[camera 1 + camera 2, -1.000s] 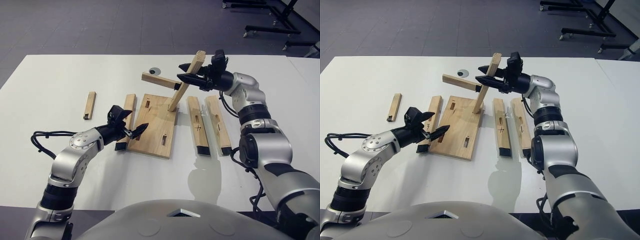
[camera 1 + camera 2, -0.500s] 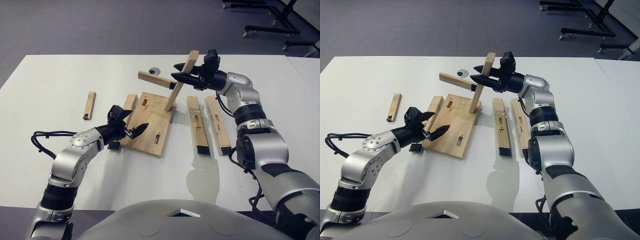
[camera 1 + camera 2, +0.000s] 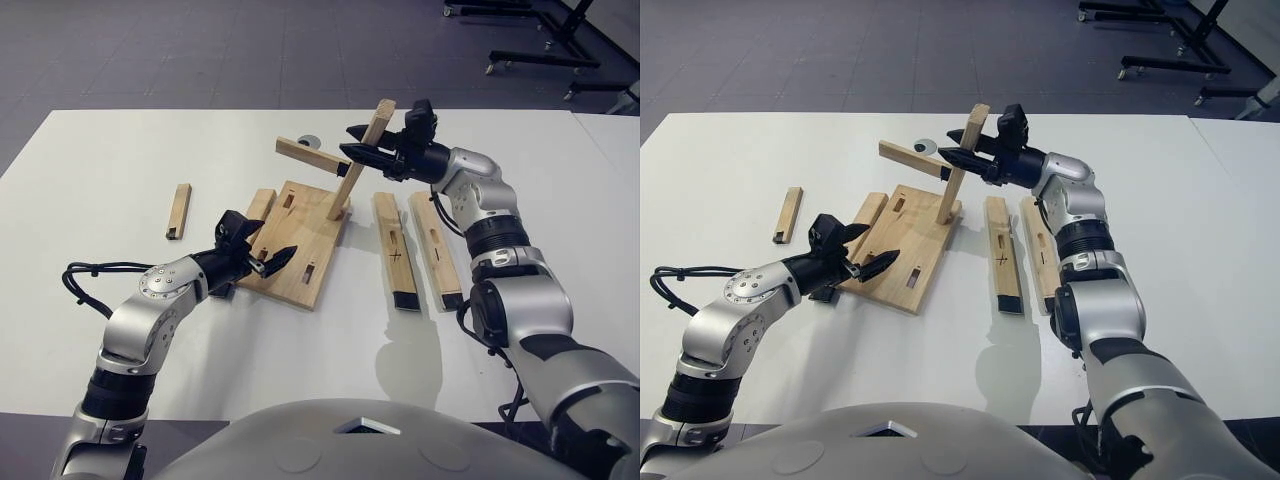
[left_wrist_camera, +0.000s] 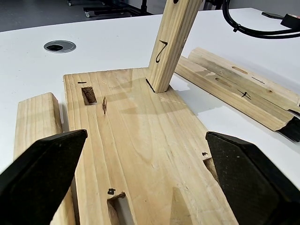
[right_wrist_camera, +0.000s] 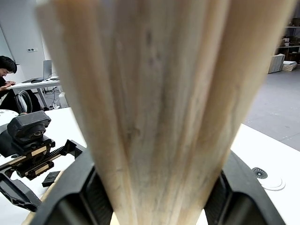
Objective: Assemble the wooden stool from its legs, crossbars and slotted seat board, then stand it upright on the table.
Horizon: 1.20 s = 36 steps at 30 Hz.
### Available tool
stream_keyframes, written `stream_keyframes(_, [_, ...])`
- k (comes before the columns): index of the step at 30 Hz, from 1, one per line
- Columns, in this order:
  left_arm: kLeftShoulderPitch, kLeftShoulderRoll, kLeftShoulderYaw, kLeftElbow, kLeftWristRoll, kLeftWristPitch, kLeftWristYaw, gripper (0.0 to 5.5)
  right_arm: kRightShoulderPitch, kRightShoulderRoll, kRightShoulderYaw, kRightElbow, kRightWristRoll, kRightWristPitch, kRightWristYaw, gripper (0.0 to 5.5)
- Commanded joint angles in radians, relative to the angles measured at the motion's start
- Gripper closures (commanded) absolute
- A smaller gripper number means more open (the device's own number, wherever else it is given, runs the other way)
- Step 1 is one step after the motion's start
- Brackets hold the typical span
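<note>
pale pine parts lie spread over the white desk [image 3: 100,160]. the slotted seat board [image 3: 300,250] rests flat at the centre, turned a little askew. the right tool [image 3: 365,148] is clenched on a leg [image 3: 350,185] high on its length. the leg leans toward the right and far side, with its foot meeting the board at the far right corner slot. how deep the foot sits i cannot tell. a crossbar [image 3: 305,155] juts from the leg toward the left, clear of the board. the left tool [image 4: 145,159] is released, its fingers [image 4: 42,164] spread wide over the board's near end, one toward each long edge. whether they touch the wood i cannot tell.

two loose legs [image 3: 395,250] lie side by side just right of the board. another leg [image 3: 260,205] lies along its left edge, and a short crossbar [image 3: 178,210] sits well apart on the left.

the step in hand looks like seating this leg. to do it well, the left tool should close on the board or press it down first, so it does not skate or swing on the smooth desk. the right tool should then bring the leg square to the board before pushing, since a tilted tenon is likely to jam or lever the board's far corner up. the push should run straight along the leg. the crossbar's free end should point toward the neighbouring slot, where the next leg must meet it.
</note>
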Motion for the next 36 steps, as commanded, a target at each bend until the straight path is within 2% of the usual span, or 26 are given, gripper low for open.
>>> stream_keyframes(1, [-0.014,0.002,-0.004,0.007,0.013,-0.001,0.0,0.85,0.138,0.007,0.088,0.087,-0.127,0.087,-0.056,3.05])
stream_keyframes(9, [-0.007,-0.002,-0.008,0.007,0.015,-0.006,0.002,0.85,0.115,0.003,0.023,0.067,-0.102,0.154,-0.042,1.64])
stream_keyframes(12, [-0.011,-0.004,-0.009,0.006,0.015,-0.004,0.005,0.85,0.096,-0.003,0.006,0.05,-0.1,0.175,-0.038,1.29])
stream_keyframes(19, [-0.02,0.0,0.002,0.011,0.012,-0.004,0.003,0.85,0.084,-0.083,-0.009,-0.005,-0.111,0.214,0.025,0.11])
stream_keyframes(26, [-0.03,0.005,0.02,0.009,0.006,0.003,0.004,0.85,0.092,-0.127,-0.022,-0.062,-0.1,0.24,0.042,0.11])
stream_keyframes(36, [-0.028,0.005,0.017,0.006,0.006,0.004,0.0,0.85,0.157,-0.11,-0.057,-0.193,-0.036,0.316,0.027,0.11])
